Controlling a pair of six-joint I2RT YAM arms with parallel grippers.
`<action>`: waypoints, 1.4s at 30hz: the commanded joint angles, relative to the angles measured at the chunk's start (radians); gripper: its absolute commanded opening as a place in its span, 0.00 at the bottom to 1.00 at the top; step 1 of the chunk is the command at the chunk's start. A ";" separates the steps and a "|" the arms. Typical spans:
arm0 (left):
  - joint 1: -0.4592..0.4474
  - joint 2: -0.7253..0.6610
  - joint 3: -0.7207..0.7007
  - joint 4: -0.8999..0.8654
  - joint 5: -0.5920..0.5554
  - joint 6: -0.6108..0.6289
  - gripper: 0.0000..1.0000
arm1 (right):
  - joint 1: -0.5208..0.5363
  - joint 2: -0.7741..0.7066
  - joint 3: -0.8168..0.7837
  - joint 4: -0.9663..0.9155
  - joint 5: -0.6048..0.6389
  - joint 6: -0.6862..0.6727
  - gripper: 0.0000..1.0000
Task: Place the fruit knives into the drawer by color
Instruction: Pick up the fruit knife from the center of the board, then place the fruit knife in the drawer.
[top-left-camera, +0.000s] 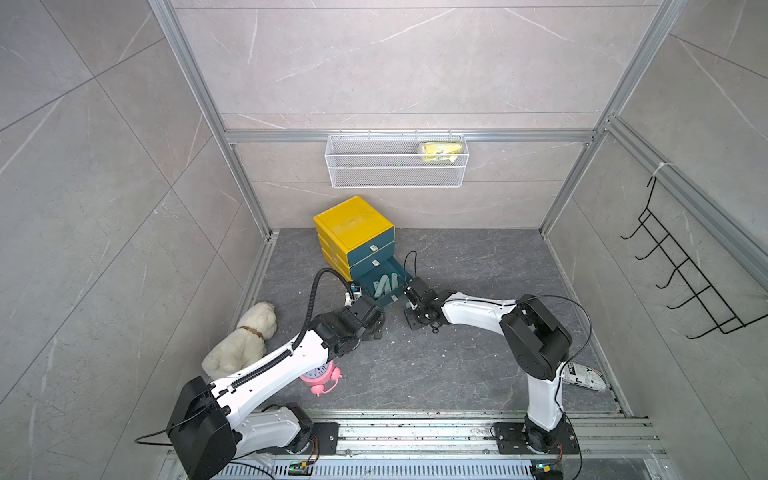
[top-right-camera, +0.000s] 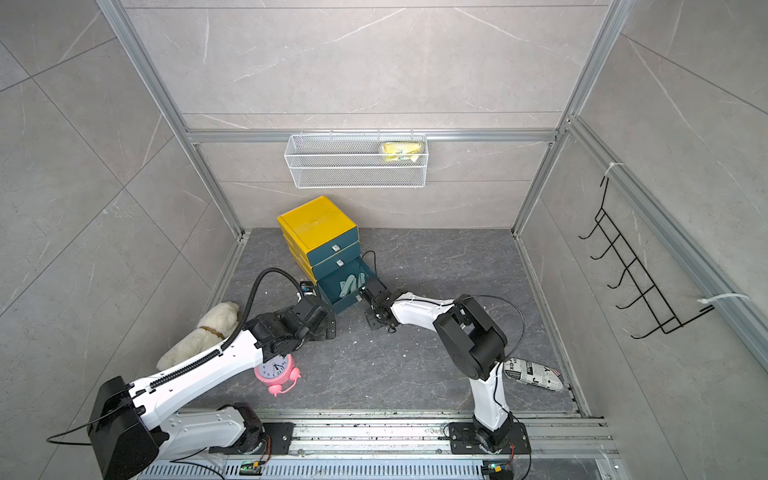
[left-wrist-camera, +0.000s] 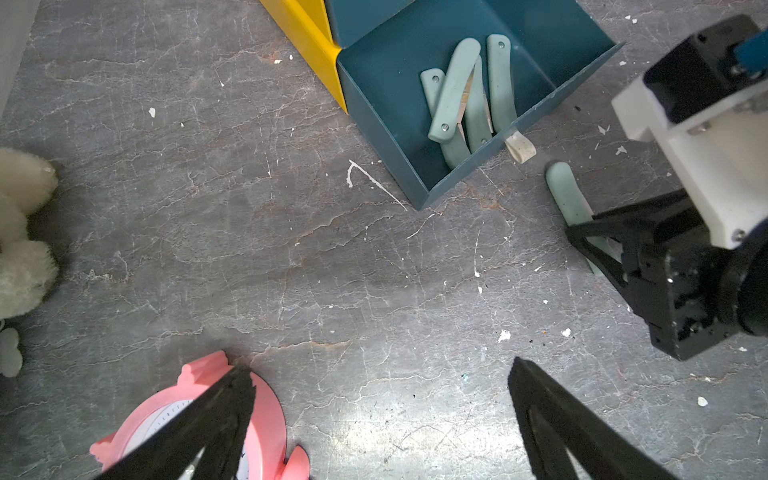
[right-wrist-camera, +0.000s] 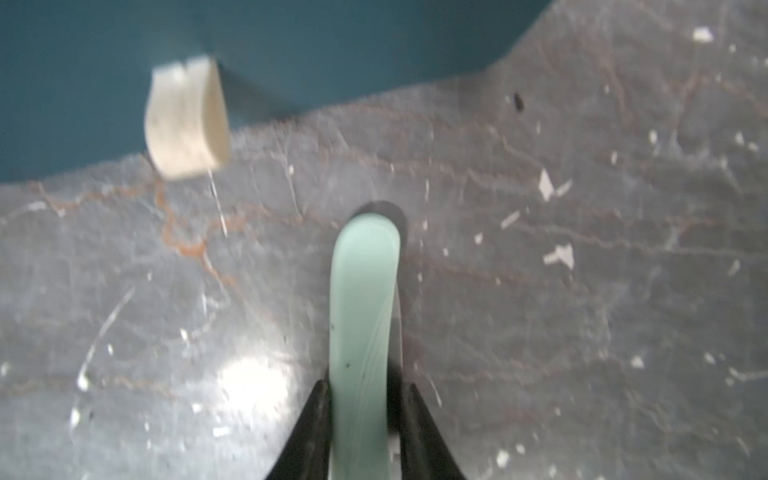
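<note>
Nearest the rail: pink alarm clock (top-right-camera: 276, 372), well in front of the drawer unit (top-left-camera: 353, 226), partly under the left arm. Off to the front-right of the unit, newspaper-print pouch (top-right-camera: 534, 374), partly hidden by the right arm. Front-left of the unit, plush dog (top-left-camera: 245, 336) lying on the bench (left-wrist-camera: 291, 249).

Next, left gripper (left-wrist-camera: 380, 370): wide open, nothing between the fingers, hovering over bare bench just front-left of the unit's pulled-out bottom drawer (left-wrist-camera: 374, 133).

Then right gripper (right-wrist-camera: 365, 386): low at the bench, just in front of that drawer's front panel, jaws narrowed around the handle of a mint knife (right-wrist-camera: 363, 311). One of the fingers (right-wrist-camera: 316, 415) against the handle, thin dark strip on the opposite side; can't tell whether clamped tight. Knife flat on the bench, rounded end pointing at the drawer front, near the cream pull tab (right-wrist-camera: 187, 120), not touching it.

Inside the bottom drawer: several more mint knives (left-wrist-camera: 457, 87), folded, piled crosswise toward the front panel. Upper two teal drawers of the unit closed.

Beyond the unit, up on the back wall: white wire basket (top-left-camera: 395, 183) with a yellow packet (top-left-camera: 440, 149) at its right end. On the right side wall, black hook rack (top-left-camera: 685, 282).
</note>
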 joint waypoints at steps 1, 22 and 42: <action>0.008 -0.002 0.008 0.015 0.001 -0.012 0.99 | 0.003 -0.081 -0.070 0.014 -0.043 0.044 0.17; 0.036 0.014 -0.014 0.022 0.048 -0.033 0.99 | -0.004 -0.166 0.205 0.002 -0.097 0.087 0.17; 0.042 -0.064 0.061 -0.060 0.039 -0.018 0.99 | -0.038 0.236 0.571 -0.038 -0.057 0.261 0.48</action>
